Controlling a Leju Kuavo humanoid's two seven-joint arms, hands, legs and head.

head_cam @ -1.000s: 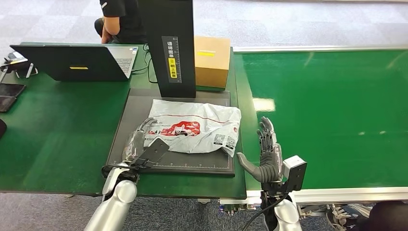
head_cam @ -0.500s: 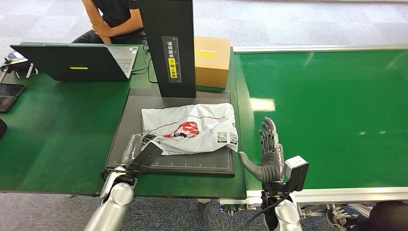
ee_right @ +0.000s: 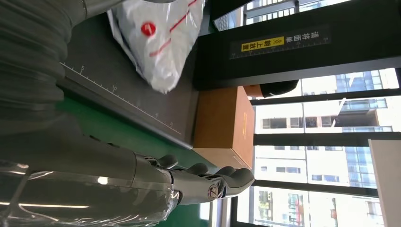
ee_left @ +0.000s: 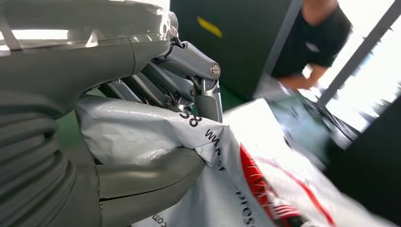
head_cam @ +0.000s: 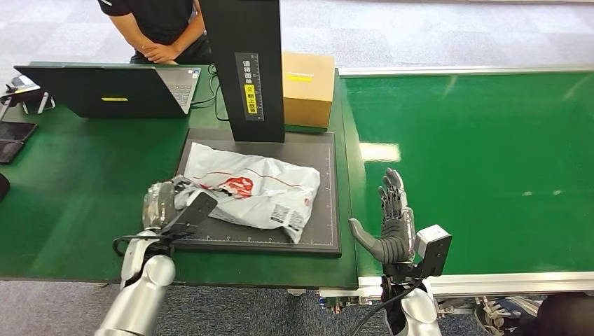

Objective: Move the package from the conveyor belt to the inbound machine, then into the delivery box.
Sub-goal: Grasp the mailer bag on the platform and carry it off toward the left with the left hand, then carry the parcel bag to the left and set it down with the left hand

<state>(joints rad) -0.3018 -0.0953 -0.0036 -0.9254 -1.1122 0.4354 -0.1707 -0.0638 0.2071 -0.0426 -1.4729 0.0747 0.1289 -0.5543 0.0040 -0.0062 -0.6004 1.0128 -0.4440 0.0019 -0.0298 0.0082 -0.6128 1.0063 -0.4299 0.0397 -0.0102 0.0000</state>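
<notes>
Parcel-sorting workstation, green conveyor belt, inbound machine, laptop

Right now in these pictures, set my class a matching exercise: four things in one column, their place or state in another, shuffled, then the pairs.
Things:
1. package
2. cardboard box
3. laptop
4. right hand

Places or states:
A. open, fingers apart, holding nothing
B. beside the black column, behind the scanner plate
C. gripped by the left hand
D. in front of the seated person

Pairs: 1-C, 2-B, 3-D, 4-A

The black post has a strip of Chinese signs, partly yellow, too small to read. The package shows "38" and "www". The ruler on the dark mat reads 5, 0.
</notes>
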